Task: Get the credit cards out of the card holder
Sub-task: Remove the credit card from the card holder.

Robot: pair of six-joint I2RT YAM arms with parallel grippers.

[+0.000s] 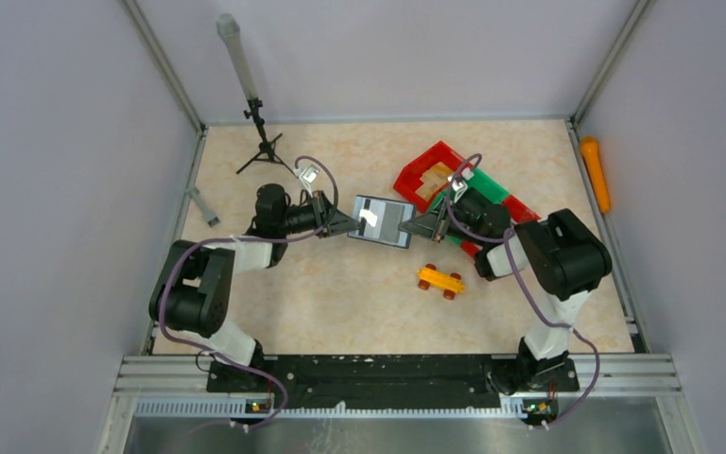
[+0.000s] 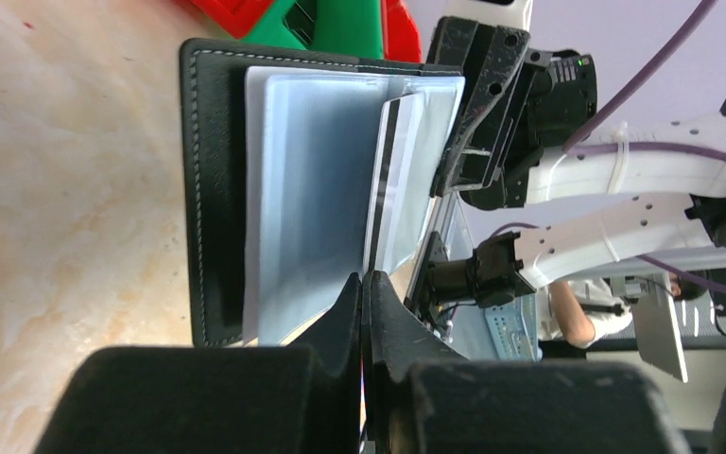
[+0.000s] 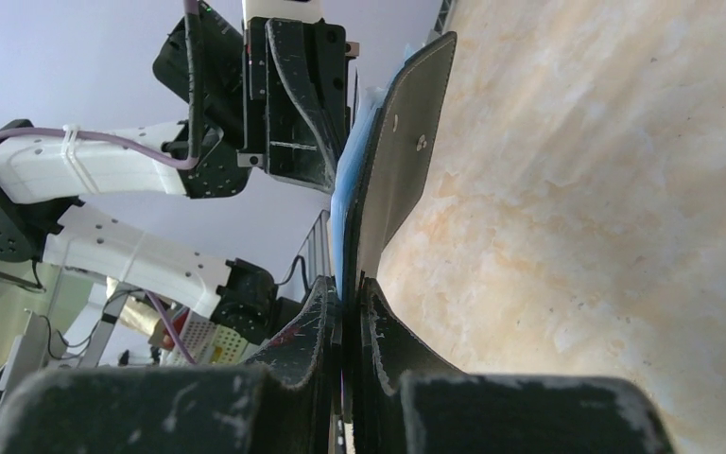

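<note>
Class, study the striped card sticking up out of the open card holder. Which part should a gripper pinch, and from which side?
Pinch the striped card by its free edge, coming from the left arm's side. It tilts away from the clear sleeves, so that thin edge is exposed, while the right gripper clamps the card holder at the opposite edge. The left gripper is shut there.
</note>
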